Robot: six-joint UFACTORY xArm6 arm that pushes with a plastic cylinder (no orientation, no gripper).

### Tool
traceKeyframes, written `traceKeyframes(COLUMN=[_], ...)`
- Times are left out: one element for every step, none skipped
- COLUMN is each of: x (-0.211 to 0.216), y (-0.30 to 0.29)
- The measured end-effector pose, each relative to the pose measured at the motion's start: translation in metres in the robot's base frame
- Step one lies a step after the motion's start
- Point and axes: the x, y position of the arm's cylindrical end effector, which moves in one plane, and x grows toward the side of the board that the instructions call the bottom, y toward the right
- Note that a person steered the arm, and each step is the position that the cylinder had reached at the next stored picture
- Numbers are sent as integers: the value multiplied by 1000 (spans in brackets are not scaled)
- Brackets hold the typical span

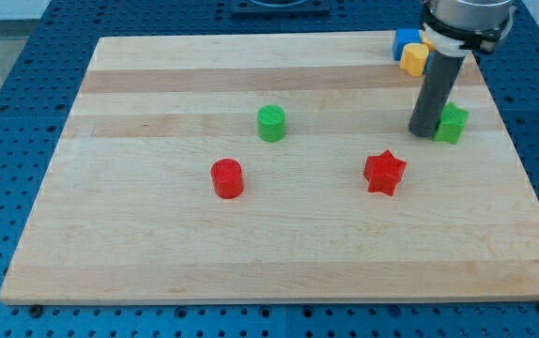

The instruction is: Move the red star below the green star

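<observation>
- And here we are over the desk (pixel 157 253), a pale wooden board sitting on a blue perforated base (pixel 7 56).
- My tip (pixel 424 132) is down on the wood at the view's right, at the bottom of the dark rod that drops from the view's top edge.
- There are no fingers on this arm to be wide or narrow: it is a bare rod, holding nothing.
- Just to the tip's right sits the green star (pixel 453 123), touching the rod or as good as; the rod covers its left edge, so I cannot tell if there is a gap.
- The red star (pixel 384 174) lies toward the view's bottom and a little left of my tip, clearly apart from it.
- That puts the red star lower than the green star in the view, but off to its left rather than straight under it.
- Up in the top right corner, a blue block (pixel 404 42) and a yellow block (pixel 414 59) sit pressed together, partly hidden behind the rod; their shapes are hard to make out.
- Mid-board, a green cylinder (pixel 270 123) stands alone.
- Below and left of it stands a red cylinder (pixel 226 178), well apart from both stars.
</observation>
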Motion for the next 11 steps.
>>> traceKeyframes(x=[4, 30, 56, 84, 86, 86, 86, 86, 86, 84, 83], y=[-49, -97, -139, -154, -151, -132, -105, -87, -73, -58, -39])
